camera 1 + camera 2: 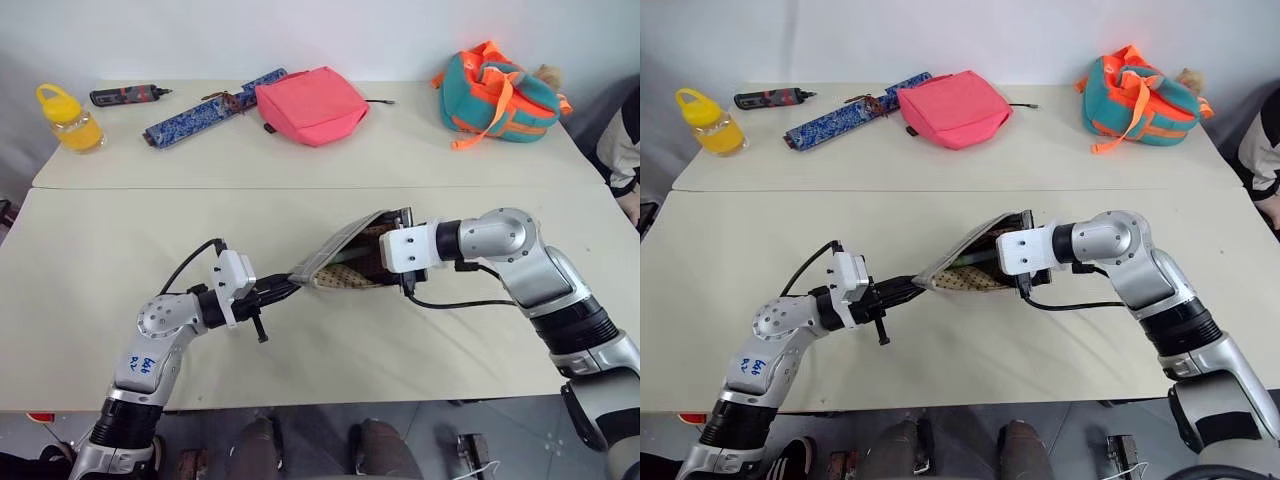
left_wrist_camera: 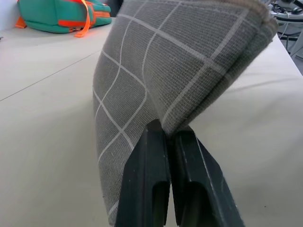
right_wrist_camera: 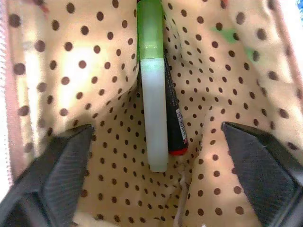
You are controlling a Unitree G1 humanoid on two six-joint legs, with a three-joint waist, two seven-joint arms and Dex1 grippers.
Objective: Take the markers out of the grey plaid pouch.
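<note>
Grey plaid fabric pouch [image 1: 335, 255], mouth open, holds green-and-white marker [image 3: 154, 90] beside dark red-tipped marker [image 3: 175, 127]. Left gripper [image 2: 168, 142] pinches pouch's end; right gripper [image 3: 156, 165] spread inside the dotted tan lining.

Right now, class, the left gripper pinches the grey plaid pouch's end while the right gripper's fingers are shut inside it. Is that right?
Not quite. The right gripper stands open inside the grey plaid pouch, fingers apart around the markers, as the right wrist view shows. The left gripper does pinch its end.
</note>
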